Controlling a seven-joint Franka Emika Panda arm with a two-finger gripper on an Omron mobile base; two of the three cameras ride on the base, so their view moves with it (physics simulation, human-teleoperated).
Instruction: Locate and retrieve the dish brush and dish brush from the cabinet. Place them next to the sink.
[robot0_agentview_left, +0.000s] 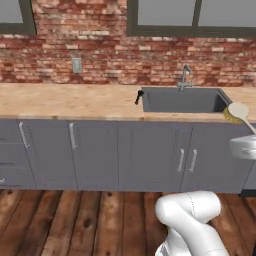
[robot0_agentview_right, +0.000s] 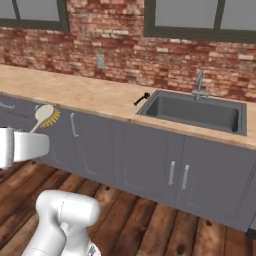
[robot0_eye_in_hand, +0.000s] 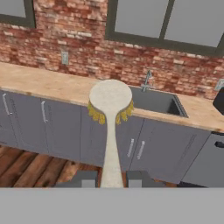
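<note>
The cream-handled dish brush (robot0_eye_in_hand: 110, 103) points its tan oval head away from me, and my gripper (robot0_eye_in_hand: 111, 180) is shut on its handle. From the base views the same brush (robot0_agentview_left: 237, 112) (robot0_agentview_right: 46, 116) hangs in the air in front of the lower cupboard fronts, short of the counter. The black dish brush (robot0_agentview_left: 139, 96) (robot0_agentview_right: 141, 99) lies on the wooden counter just left of the sink (robot0_agentview_left: 182, 100) (robot0_agentview_right: 195, 112) (robot0_eye_in_hand: 155, 101). The cabinet is in view below the counter.
A curved metal faucet (robot0_agentview_left: 185, 77) stands behind the basin against the brick wall. Grey cupboard doors with metal handles (robot0_agentview_left: 72, 135) run below the counter. The floor is wood planks (robot0_agentview_left: 75, 220). A dark appliance (robot0_eye_in_hand: 220, 100) sits at the counter's right end.
</note>
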